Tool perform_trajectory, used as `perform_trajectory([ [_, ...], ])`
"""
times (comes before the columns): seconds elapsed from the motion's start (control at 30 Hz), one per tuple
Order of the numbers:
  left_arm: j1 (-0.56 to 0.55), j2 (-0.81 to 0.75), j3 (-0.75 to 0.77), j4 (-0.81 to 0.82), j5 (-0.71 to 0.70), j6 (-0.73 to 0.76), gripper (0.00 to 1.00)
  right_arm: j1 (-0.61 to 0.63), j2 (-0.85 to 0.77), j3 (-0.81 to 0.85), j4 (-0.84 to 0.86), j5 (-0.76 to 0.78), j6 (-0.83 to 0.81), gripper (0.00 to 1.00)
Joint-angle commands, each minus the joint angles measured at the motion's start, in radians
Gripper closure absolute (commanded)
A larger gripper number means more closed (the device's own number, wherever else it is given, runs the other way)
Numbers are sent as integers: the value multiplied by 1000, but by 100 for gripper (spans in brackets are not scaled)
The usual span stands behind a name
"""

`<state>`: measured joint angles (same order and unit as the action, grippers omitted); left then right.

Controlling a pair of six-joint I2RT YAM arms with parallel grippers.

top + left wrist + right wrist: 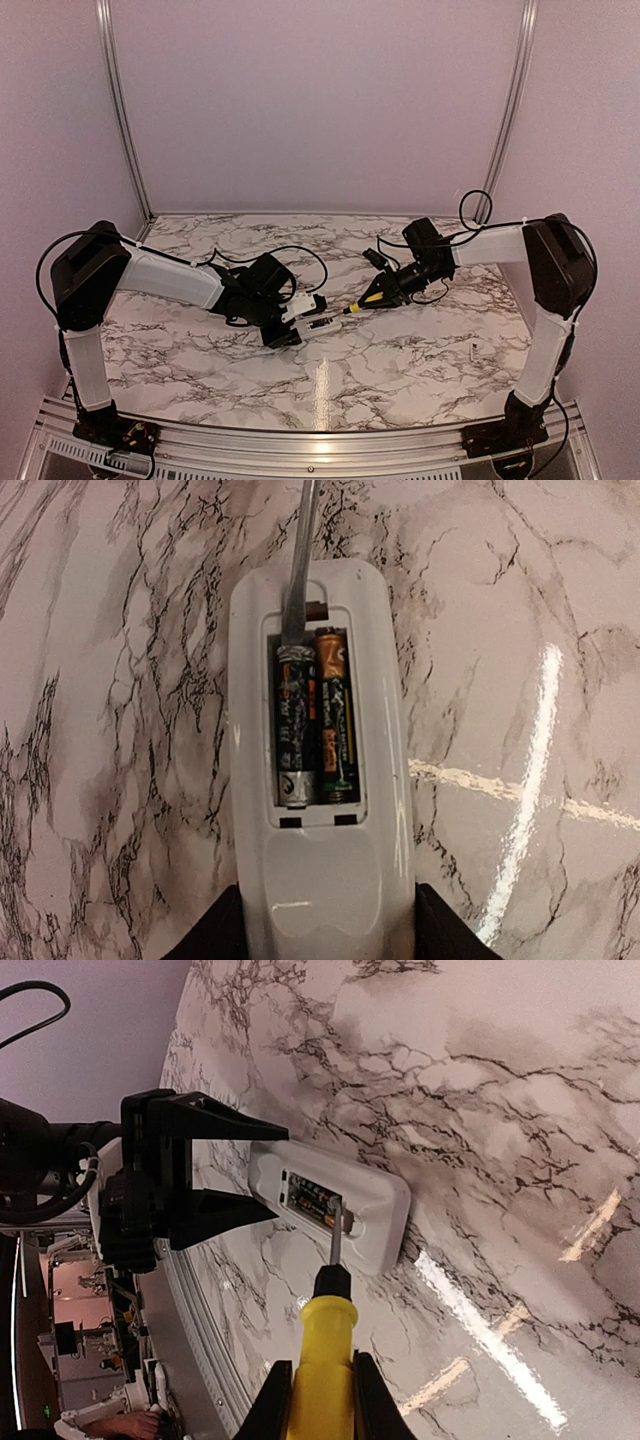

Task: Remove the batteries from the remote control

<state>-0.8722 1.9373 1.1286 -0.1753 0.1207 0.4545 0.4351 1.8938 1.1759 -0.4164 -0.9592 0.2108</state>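
Remote control (312, 318) sits near the middle of the table (420, 380), in front of the two arms. In the top view its long axis runs roughly left to right, with the right end tilted slightly away from the arm bases. It lies low on the marble with its back face up.

- Battery recess is uncovered. The batteries (318, 725) lie in it side by side and touching, both parallel to the remote's long axis. In the left wrist view, the left one is dark with silver ends and the right one has a copper-orange far end.
- Left claw (215, 1170) is clamped across the remote's width at its left end, with one black finger on each long edge. The remote's free end points toward the right arm.
- Right claw (320, 1400) is closed tight on the yellow handle of a screwdriver (322, 1345).
- The screwdriver shaft runs nearly in line with the remote, coming in over the free end. Its tip is down in the recess, at the far end of the dark battery. It looks to be touching, but I cannot say for certain.
- A small pale speck (472, 349) lies on the table, well apart on the right side.
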Motion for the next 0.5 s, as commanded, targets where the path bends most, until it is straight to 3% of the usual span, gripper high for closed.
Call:
perform_trajectory([
  [0.0,-13,34,-3,86,-21,41,100,100,-42,40,-32,-201,-6,100],
  [0.47,-11,37,5,88,-28,32,100,100,-96,40,-54,-197,-1,100],
])
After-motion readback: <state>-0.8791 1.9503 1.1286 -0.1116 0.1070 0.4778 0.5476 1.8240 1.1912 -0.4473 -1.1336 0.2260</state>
